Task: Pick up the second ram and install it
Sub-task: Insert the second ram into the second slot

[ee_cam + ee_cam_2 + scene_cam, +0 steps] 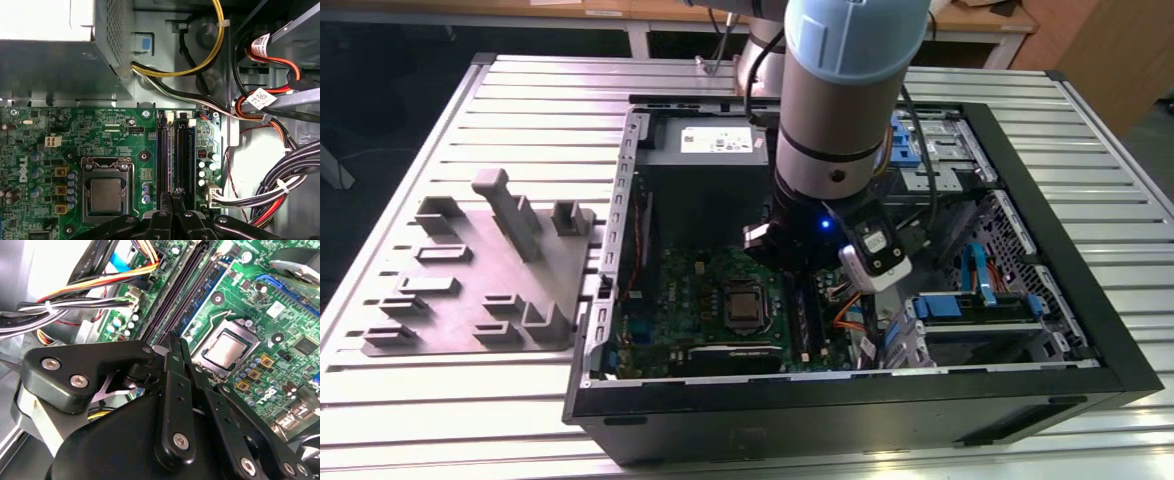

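The second ram [173,150] is a thin dark stick seen edge-on, lined up with the long black sockets [162,150] of the green board [145,130]. My gripper [175,196] is shut on one end of it, fingers nearly touching. In the second wrist view the gripper [176,339] sits right at the end of the dark stick [186,297] among the sockets. I cannot tell if the stick is fully seated. In the exterior view my wrist [827,240] reaches down into the open computer case [1067,300], over the board's right side.
The processor socket [106,192] lies beside the memory sockets. Bundled cables [280,190] run close on the other side. A power supply [707,140] fills the case's far end, a blue drive cage [974,300] its right. A grey fixture plate [467,290] lies on the table's left.
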`<state>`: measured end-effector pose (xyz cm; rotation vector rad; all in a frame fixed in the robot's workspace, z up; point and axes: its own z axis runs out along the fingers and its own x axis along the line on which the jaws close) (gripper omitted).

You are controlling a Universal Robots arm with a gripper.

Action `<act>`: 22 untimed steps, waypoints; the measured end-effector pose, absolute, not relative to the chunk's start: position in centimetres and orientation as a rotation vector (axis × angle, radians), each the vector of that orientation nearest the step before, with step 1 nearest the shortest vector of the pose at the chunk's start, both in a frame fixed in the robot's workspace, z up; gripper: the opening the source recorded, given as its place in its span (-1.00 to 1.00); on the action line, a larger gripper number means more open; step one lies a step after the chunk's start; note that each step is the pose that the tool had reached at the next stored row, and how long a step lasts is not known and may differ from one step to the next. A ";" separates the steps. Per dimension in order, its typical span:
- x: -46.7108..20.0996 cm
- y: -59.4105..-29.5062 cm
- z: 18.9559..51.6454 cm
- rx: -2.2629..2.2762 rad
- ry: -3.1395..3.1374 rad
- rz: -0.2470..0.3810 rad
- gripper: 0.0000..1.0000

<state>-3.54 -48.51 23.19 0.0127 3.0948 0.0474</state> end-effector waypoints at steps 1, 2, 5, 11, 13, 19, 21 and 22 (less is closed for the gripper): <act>-3.5 -48.5 23.1 0.013 3.095 0.048 -0.76; -3.5 -48.5 23.0 0.013 3.095 0.048 -0.76; -3.5 -48.5 22.9 0.013 3.095 0.047 -0.76; -3.5 -48.5 22.7 0.013 3.095 0.047 -0.76; -3.5 -48.5 22.7 0.013 3.095 0.048 -0.76; -3.5 -48.5 22.6 0.011 3.095 0.053 -0.76; -3.5 -48.5 22.6 0.011 3.095 0.061 -0.76; -3.5 -48.5 22.5 0.012 3.095 0.062 -0.76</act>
